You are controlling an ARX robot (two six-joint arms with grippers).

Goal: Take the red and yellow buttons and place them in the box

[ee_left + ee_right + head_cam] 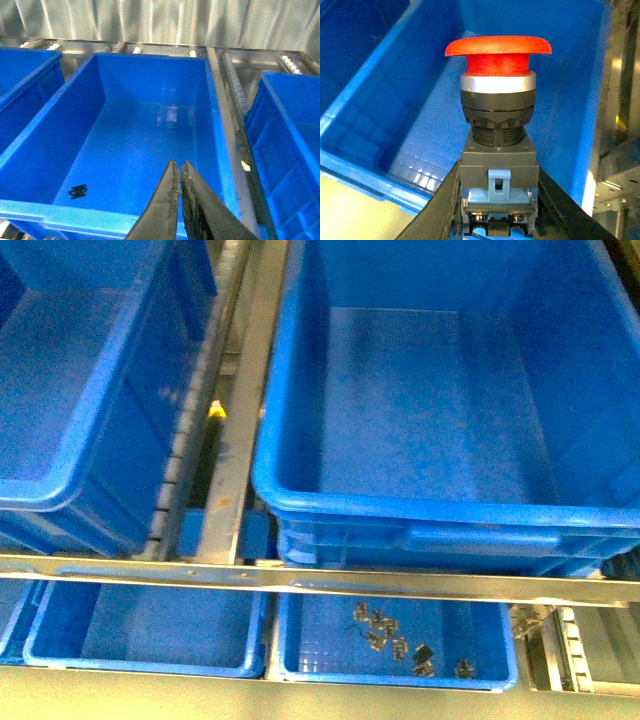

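Metal racking point(232, 455) of pale rails carries the blue plastic containers ahead of me. On its upper level the box point(400, 508), deep and thick-rimmed, stands to the right with a bare floor. A second crate point(60, 495) stands left of it, with a rail between them. Below, a shallow tray point(495, 680) holds a scatter of small metal clips point(385, 630).

My right end effector point(499, 197) is clamped on the red button point(497, 47). Its fingers point(437, 210) press the grey body from both sides, and the mushroom cap points away from the wrist. Behind the button are the inner walls of a deep container point(365, 165); I cannot tell whether it is the box.

My left end effector point(180, 165) has its fingers together, gripping nothing. It hangs over the near rim of a blue bin point(30, 210), on whose floor lies one small black scrap point(77, 190).
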